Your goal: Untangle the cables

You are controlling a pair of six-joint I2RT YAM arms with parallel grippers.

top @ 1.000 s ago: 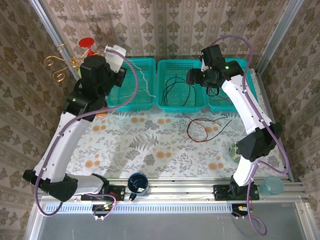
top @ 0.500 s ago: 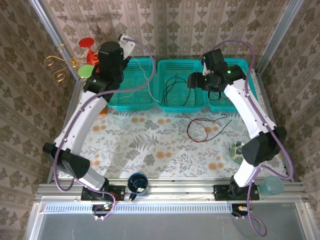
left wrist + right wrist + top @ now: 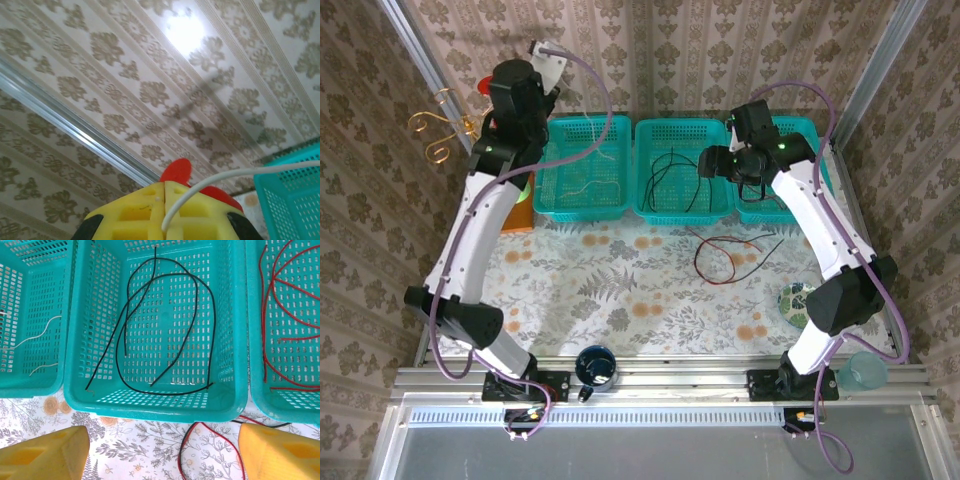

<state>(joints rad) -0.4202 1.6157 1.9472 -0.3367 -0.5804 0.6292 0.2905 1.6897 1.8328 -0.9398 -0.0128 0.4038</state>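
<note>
Bright even light, glare patch on wallpaper [image 3: 185,30], faint soft shadows.

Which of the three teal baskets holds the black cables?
The middle basket: black cables loop inside it. The left basket holds a white cable, and the right basket holds red cables.

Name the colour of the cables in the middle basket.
Black; the cables show best in the right wrist view.
</note>
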